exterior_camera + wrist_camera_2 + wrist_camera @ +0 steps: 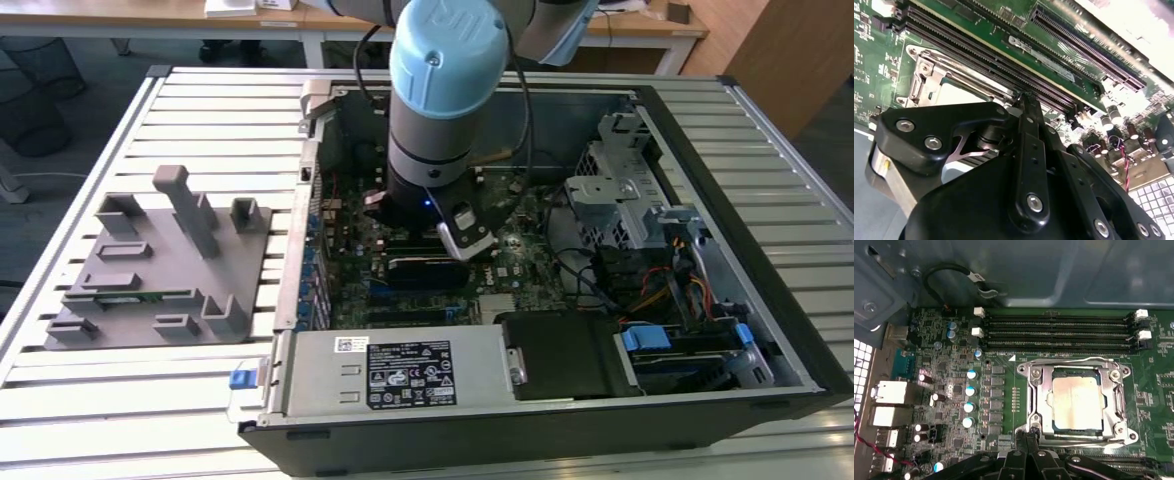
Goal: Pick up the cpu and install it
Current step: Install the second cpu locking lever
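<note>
The cpu (pixel 1077 402) sits in its socket (pixel 1036 390), memory slots (pixel 1054 330) beside; the clenched hand (pixel 1026 436) holds nothing.

Exterior high, oblique; both wrist views close over motherboard (pixel 954 390).

You are looking at the cpu (pixel 1077 404) lying flat inside the metal socket frame (pixel 1035 405), with the memory slots (pixel 1056 330) running just beside it.

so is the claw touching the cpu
Apart: in the first wrist view the cpu lies in its socket, with the claw at the frame's edge.
</note>
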You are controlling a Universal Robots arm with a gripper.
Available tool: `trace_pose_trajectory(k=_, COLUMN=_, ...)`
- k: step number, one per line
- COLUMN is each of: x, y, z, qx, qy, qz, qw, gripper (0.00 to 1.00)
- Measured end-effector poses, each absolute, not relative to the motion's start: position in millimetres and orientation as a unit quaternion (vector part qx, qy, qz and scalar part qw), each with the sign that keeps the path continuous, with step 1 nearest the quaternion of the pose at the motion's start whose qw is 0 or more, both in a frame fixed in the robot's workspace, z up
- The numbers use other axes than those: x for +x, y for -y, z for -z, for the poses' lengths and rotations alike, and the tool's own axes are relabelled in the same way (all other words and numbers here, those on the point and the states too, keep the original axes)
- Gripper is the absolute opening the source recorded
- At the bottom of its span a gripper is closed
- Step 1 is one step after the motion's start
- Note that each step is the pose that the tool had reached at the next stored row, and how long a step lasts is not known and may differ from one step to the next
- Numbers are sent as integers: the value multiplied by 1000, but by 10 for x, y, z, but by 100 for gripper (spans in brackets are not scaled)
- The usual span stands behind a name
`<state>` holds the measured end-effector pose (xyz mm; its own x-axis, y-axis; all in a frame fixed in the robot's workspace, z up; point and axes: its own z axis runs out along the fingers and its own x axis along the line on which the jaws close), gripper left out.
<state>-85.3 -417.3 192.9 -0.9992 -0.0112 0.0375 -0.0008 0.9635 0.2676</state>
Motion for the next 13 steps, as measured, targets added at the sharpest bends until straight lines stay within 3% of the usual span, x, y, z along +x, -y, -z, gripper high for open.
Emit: trace_pose_trajectory(k=13, x=-922, y=4171, z=-1892, qx=3, qy=989, qz=148, qw=19, gripper=11)
